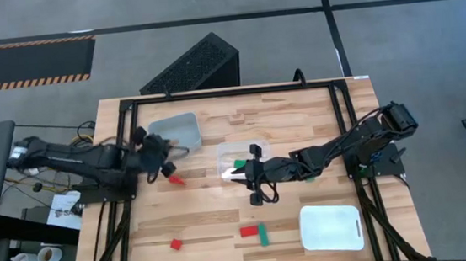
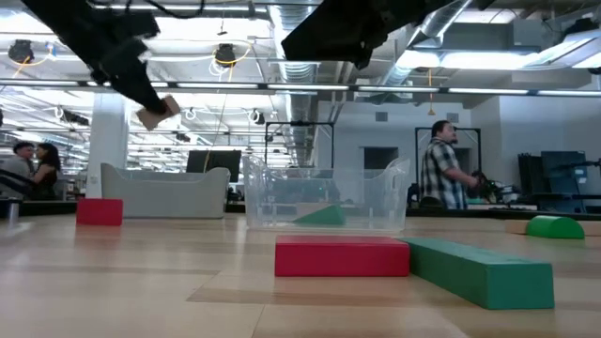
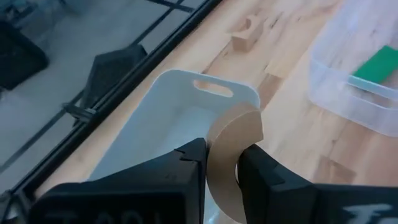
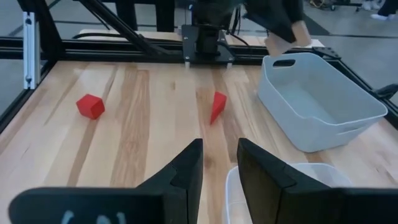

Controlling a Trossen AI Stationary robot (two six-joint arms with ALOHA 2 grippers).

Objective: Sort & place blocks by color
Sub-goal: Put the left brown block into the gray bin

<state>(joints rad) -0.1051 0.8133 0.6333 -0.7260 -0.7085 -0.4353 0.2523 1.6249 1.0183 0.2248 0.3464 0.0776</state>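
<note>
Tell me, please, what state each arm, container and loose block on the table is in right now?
Left pincer: shut on natural wood block, raised beside grey bin.
Right pincer: open, empty, over clear container.
Grey bin: upright.
Clear container: holds a green block.
White tray: nothing showing on it.
Red bar: lying flat, touching green bar.
</note>
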